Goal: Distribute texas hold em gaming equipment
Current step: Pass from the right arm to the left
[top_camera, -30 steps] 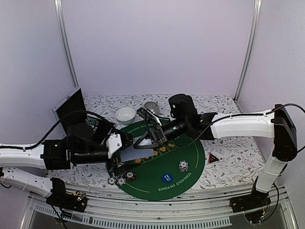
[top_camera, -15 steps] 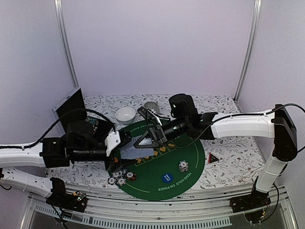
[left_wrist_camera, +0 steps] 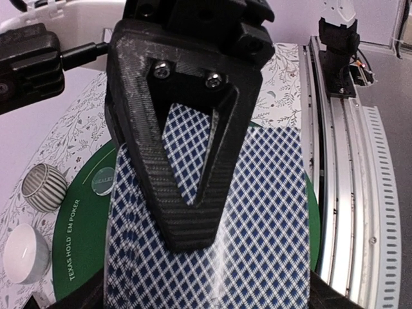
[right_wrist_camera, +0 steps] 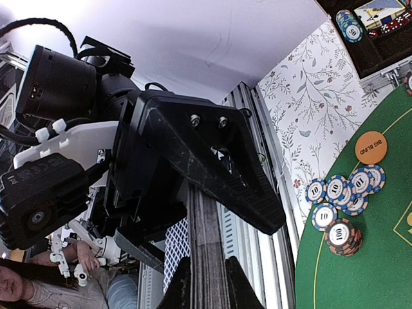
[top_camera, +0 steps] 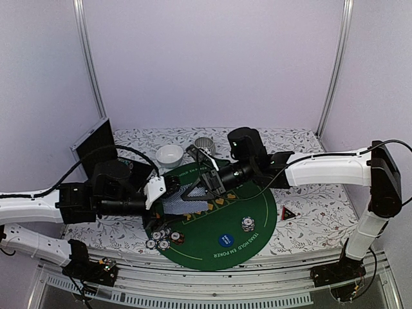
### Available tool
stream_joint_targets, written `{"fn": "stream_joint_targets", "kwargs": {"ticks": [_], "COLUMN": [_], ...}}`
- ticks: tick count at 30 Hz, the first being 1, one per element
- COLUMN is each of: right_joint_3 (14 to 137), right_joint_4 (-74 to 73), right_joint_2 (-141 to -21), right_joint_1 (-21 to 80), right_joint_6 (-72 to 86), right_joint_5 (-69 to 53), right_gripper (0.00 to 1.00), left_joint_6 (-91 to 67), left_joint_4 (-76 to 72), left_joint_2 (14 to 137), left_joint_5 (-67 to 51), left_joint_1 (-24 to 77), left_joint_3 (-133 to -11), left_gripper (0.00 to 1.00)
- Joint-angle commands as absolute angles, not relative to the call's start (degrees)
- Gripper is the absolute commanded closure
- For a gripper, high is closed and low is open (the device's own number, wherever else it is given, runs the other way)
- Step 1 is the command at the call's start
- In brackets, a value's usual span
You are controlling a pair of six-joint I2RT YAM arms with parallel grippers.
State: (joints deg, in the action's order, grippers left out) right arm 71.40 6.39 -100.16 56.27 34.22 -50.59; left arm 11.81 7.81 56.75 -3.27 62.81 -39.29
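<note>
A deck of blue-checked playing cards hangs over the left part of the green mat. My right gripper is shut on its faces; the right wrist view shows the deck edge-on between my right gripper. My left gripper meets it from the left, jaws closing towards the deck's side edges. Striped poker chips lie at the mat's near left, a chip stack to the right. A blue button disc, an orange disc and a red-black triangle lie flat.
A white bowl and a striped grey bowl stand behind the mat. An open black case sits at the back left. A pale green disc lies on the mat's far edge. Metal rails run along the table's near side.
My left gripper's jaws have narrowed towards the deck's edges and the left arm has drawn slightly back to the left. The right gripper has kept its grip and place.
</note>
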Motion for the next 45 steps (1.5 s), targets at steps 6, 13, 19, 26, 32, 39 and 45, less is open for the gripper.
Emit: {"fn": "stream_joint_targets", "kwargs": {"ticks": [6, 13, 19, 26, 32, 39, 45], "right_joint_3": [73.2, 74.2, 74.7, 74.5, 74.4, 74.0, 73.8], "right_joint_4": [4.9, 5.0, 5.0, 5.1, 5.1, 5.0, 5.0], "right_joint_2": [-98.8, -98.7, -99.1, -99.2, -99.1, -99.0, -98.9], "right_joint_1": [57.1, 57.1, 57.1, 57.1, 57.1, 57.0, 57.0], "right_joint_6": [32.0, 32.0, 31.9, 32.2, 32.5, 32.9, 33.0], "right_joint_5": [-50.0, -49.9, -50.3, -50.3, -50.2, -49.4, -49.2], "right_gripper": [0.92, 0.91, 0.91, 0.90, 0.80, 0.67, 0.65], "left_joint_6": [12.5, 12.8, 13.1, 13.5, 13.5, 13.5, 13.2], "left_joint_4": [8.1, 8.0, 7.8, 6.8, 6.9, 6.9, 6.7], "left_joint_2": [57.8, 58.7, 59.5, 58.7, 58.6, 58.5, 58.2], "left_joint_5": [-5.0, -5.4, -4.9, -4.1, -2.9, -2.0, -1.6], "left_joint_1": [61.8, 61.8, 61.8, 61.8, 61.8, 61.8, 61.8], "left_joint_3": [-41.4, -41.2, -41.5, -41.0, -41.1, -41.1, -40.9], "left_gripper": [0.43, 0.31, 0.31, 0.40, 0.42, 0.45, 0.45]}}
